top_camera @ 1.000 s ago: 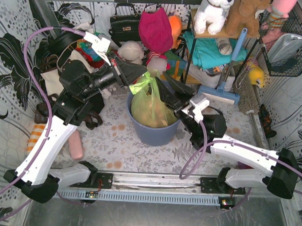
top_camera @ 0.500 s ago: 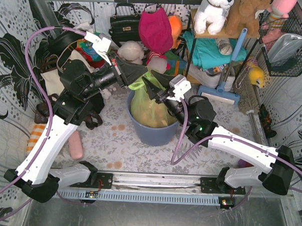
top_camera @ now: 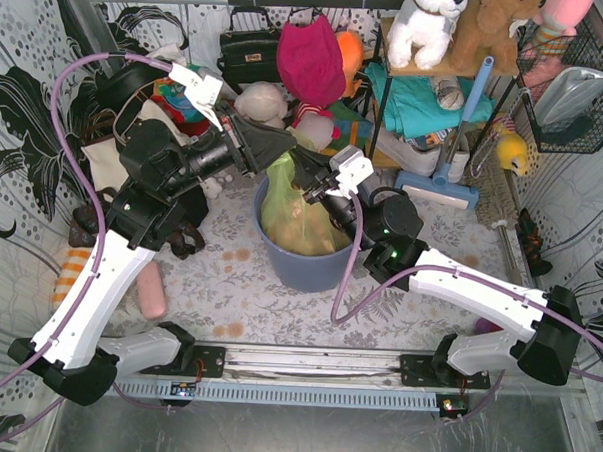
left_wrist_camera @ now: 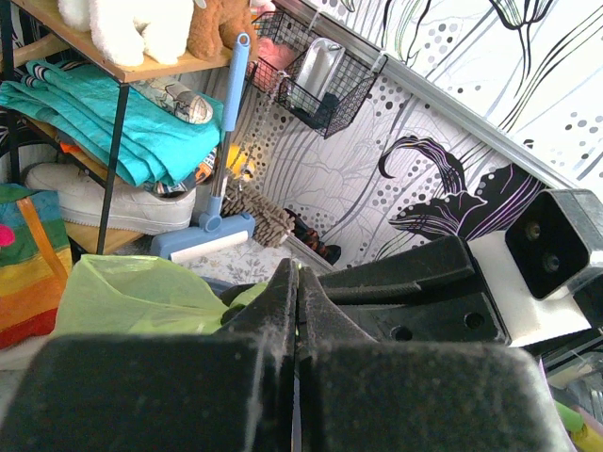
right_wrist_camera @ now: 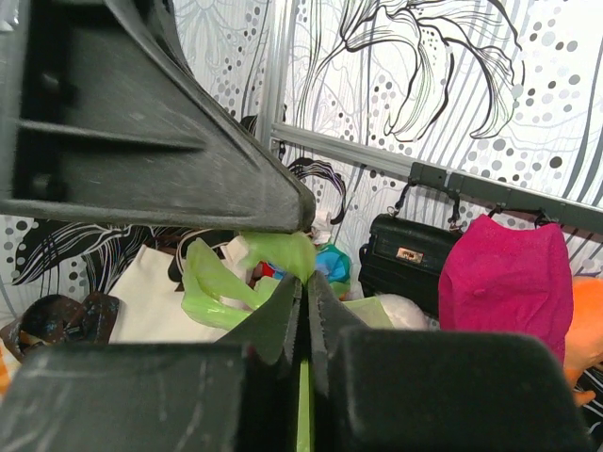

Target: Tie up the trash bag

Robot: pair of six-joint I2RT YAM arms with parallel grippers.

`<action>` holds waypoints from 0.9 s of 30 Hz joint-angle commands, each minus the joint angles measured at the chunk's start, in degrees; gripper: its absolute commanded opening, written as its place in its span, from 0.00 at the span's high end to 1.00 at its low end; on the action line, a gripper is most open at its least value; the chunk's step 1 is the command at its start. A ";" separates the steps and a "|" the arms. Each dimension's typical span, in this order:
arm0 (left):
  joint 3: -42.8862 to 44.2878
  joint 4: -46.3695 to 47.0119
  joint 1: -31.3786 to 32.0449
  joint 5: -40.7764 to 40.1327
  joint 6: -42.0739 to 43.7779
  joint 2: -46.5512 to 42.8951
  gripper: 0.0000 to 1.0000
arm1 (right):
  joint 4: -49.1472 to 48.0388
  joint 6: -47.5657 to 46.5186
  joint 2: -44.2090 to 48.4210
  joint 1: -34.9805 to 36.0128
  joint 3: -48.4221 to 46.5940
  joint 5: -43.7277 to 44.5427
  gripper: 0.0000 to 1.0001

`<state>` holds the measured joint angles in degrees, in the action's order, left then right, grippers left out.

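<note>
The lime-green trash bag (top_camera: 294, 214) stands in the blue-grey round bin (top_camera: 310, 268), with tan paper showing through. Its top is gathered into a peak. My left gripper (top_camera: 287, 145) is opening on the bag's top edge from the left; a green sliver shows between its fingers in the left wrist view (left_wrist_camera: 296, 273). My right gripper (top_camera: 302, 176) is shut on a green flap from the right, just below the left gripper. In the right wrist view (right_wrist_camera: 303, 282) the plastic (right_wrist_camera: 219, 282) is pinched between its jaws, with the left gripper's finger (right_wrist_camera: 151, 141) right above.
Behind the bin are a magenta cloth bag (top_camera: 311, 58), a black handbag (top_camera: 249, 49) and soft toys. A shelf rack (top_camera: 427, 101) with folded cloth and a blue-handled brush (top_camera: 441, 188) stands back right. A wire basket (top_camera: 572, 98) hangs on the right wall.
My right gripper has swung in from the right of the bag to its top and closed on a green flap. The left gripper has begun to open in place.
</note>
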<state>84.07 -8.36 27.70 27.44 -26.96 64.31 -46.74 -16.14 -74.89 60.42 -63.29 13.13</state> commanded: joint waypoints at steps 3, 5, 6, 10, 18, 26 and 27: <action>0.21 1.81 0.20 -3.79 0.59 -1.72 0.38 | -3.53 -0.86 0.57 -0.11 -1.39 0.06 1.00; -0.05 0.93 0.23 -5.19 0.91 -1.82 0.35 | -4.03 -0.74 0.78 -0.05 -1.15 0.06 1.00; -0.35 0.71 0.24 -5.71 1.04 -1.97 0.34 | -4.06 -0.73 0.80 -0.12 -1.14 0.06 1.00; -1.87 0.60 0.24 -3.87 1.55 -2.38 0.32 | -4.15 -0.73 0.80 -0.13 -1.14 0.13 1.00; -4.25 2.23 0.25 1.34 2.44 -1.84 0.32 | -4.83 -0.25 0.89 -0.13 -0.96 -0.02 1.00; -1.72 3.26 0.23 0.13 4.28 1.55 0.39 | -4.46 0.83 1.33 -0.13 -0.65 -0.75 1.00; -1.11 3.69 0.24 0.65 4.26 2.20 0.40 | -4.42 0.92 1.45 -0.13 -0.51 -0.76 1.00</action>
<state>80.58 -7.31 27.70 26.89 -24.62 63.94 -47.64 -16.08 -74.87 60.31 -63.29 13.13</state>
